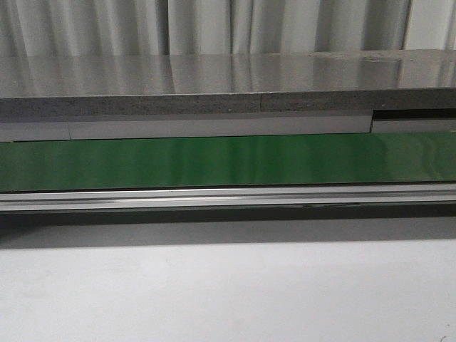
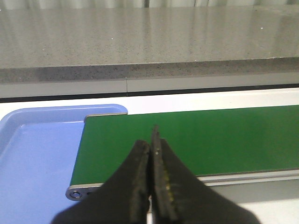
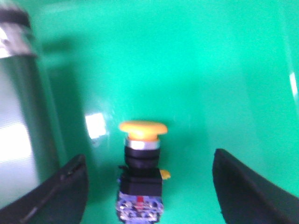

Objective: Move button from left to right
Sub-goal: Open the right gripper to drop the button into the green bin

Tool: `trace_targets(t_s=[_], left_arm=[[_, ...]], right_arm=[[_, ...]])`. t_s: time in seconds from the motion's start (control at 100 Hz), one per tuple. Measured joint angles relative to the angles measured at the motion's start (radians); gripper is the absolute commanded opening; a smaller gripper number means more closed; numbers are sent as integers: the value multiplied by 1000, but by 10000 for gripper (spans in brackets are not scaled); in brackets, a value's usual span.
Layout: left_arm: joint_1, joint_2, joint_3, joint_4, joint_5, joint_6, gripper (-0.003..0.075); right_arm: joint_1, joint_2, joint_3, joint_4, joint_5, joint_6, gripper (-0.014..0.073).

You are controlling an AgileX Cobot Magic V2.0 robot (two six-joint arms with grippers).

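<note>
The right pincer (image 3: pixel 147 186) hangs wide open astride the button (image 3: pixel 141 163), which lies on the green belt (image 3: pixel 196 70), so a centred, square closure on its dark body looks safest, while the left pincer (image 2: pixel 152 154), closed and empty, hovers over the belt's left end.

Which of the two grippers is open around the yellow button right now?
The right gripper: its black fingers stand wide apart either side of the yellow-headed push-button. The left gripper is shut over the green belt.
</note>
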Motion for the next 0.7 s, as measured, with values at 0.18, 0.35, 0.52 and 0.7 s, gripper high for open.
trace_targets(t_s=[0.18,0.35,0.52,0.7], left_arm=[[0,0,0,0,0,0,-20],[0,0,0,0,0,0,-20],[0,0,0,0,0,0,-20],[0,0,0,0,0,0,-20]], right_arm=[[53,-99,0,68,-44,6,550],[144,-185,0,98,-78,6,550],[248,-285,38,107,-110,6,550],[331,-416,154,110,-168,6,550]])
